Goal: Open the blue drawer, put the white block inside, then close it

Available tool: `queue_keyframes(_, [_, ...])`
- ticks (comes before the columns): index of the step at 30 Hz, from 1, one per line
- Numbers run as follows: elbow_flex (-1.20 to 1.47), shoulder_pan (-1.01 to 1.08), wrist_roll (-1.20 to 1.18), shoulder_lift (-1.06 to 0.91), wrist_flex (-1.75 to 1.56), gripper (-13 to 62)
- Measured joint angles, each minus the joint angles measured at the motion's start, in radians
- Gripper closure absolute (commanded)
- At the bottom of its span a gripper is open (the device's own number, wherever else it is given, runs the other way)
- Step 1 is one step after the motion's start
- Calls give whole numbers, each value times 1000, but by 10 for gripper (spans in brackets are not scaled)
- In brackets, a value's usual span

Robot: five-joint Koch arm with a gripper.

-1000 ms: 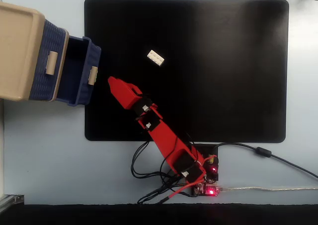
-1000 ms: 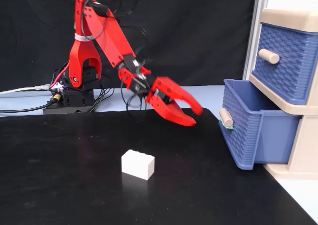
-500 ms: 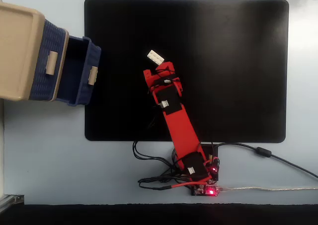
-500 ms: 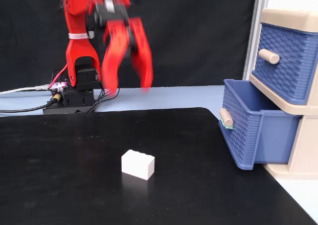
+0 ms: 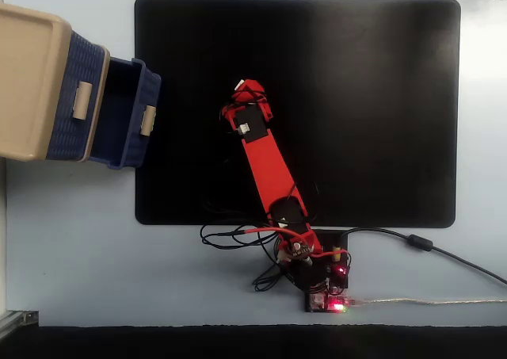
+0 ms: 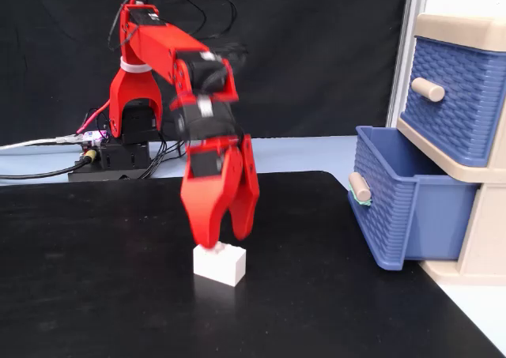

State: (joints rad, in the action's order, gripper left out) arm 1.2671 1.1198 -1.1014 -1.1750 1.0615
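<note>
The white block (image 6: 219,264) lies on the black mat (image 6: 95,295), studs up. My red gripper (image 6: 224,239) points down right over it, open, with its tips at the block's top and nothing held between them. Seen from above, the gripper (image 5: 249,89) sits mid-mat, right of the cabinet, and mostly covers the block. The blue drawer (image 6: 395,208), the lower one, is pulled out with its inside showing and its beige handle (image 6: 360,188) facing the mat. The same drawer (image 5: 127,113) juts over the mat's left edge.
The beige cabinet (image 5: 32,82) stands at the left of the overhead-like view, its upper blue drawer (image 6: 455,97) shut. The arm's base and cables (image 5: 317,272) lie below the mat (image 5: 380,97).
</note>
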Motion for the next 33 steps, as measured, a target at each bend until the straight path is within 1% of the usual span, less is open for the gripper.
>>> queue_keyframes(2, [-2, 14, 3, 25, -18, 187])
queue_keyframes(4, [-18, 37, 6, 63, -49, 248])
queue_keyframes(5, [-23, 43, 8, 77, -58, 311])
queue_keyframes(7, [-41, 67, 6, 91, -74, 585])
queue_keyframes(8, [-41, 84, 6, 91, -74, 574])
queue_keyframes(13, [-40, 172, 8, 32, -71, 577])
queue_keyframes(19, [-40, 202, 14, -140, -11, 577])
queue_keyframes(21, [-38, 204, -60, -227, 23, 577])
queue_keyframes(22, [-40, 201, -202, -293, 40, 577])
queue_keyframes(24, [-52, 133, -468, -337, 41, 577])
queue_keyframes(25, [-72, 58, -640, -342, 35, 577])
queue_keyframes(26, [-106, -69, -920, -341, 34, 577])
queue_keyframes(29, [-238, -308, -1456, -293, 14, 577])
queue_keyframes(31, [-351, -360, -1724, -233, -2, 577])
queue_keyframes(33, [-411, -397, -1784, -183, 2, 577])
